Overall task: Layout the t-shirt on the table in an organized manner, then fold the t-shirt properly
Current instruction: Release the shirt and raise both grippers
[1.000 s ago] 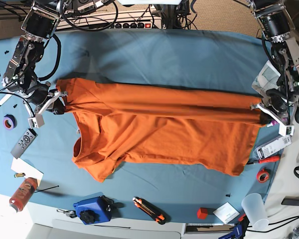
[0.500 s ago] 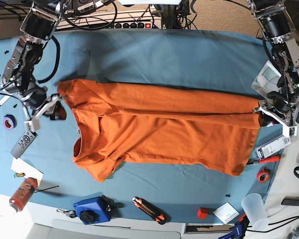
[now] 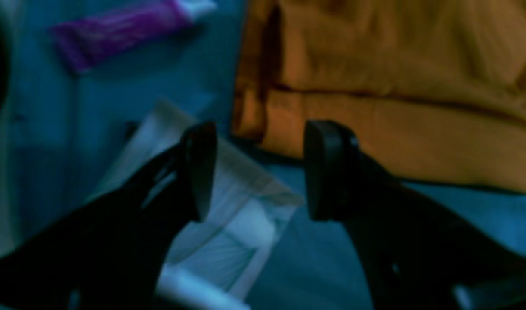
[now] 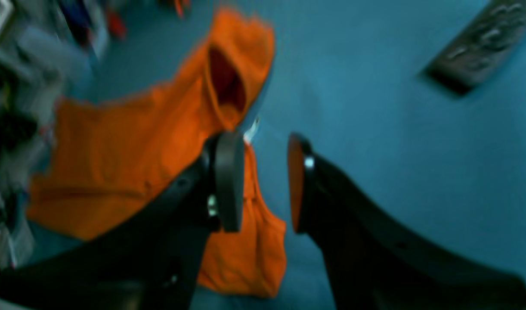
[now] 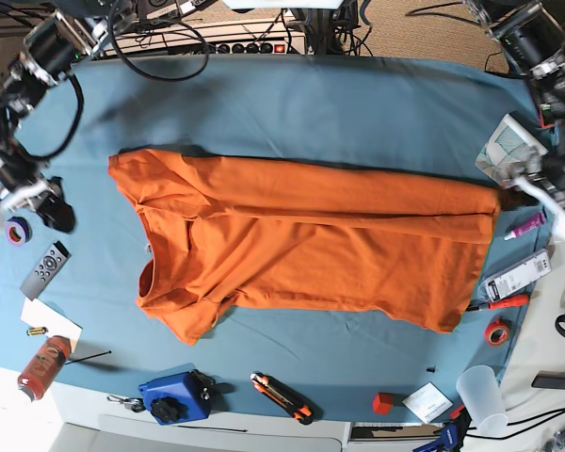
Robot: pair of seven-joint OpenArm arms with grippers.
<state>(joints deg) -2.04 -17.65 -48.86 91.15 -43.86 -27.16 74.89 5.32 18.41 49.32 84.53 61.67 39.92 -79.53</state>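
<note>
Plain bright orange cloth t-shirt: solid orange, no print, darker in its folds. Large cloth-covered table: dull blue-teal throughout. Small purple tube: purple body, white cap. Slim grey remote control: grey with dark buttons. Roll of tape: purple. Second tape roll: red. Boxy blue plastic device: blue with black parts. Small cube: red. Plastic cup: translucent white.

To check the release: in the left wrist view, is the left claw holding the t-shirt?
No. The left claw stands open and empty, with the t-shirt lying beyond it.
</note>
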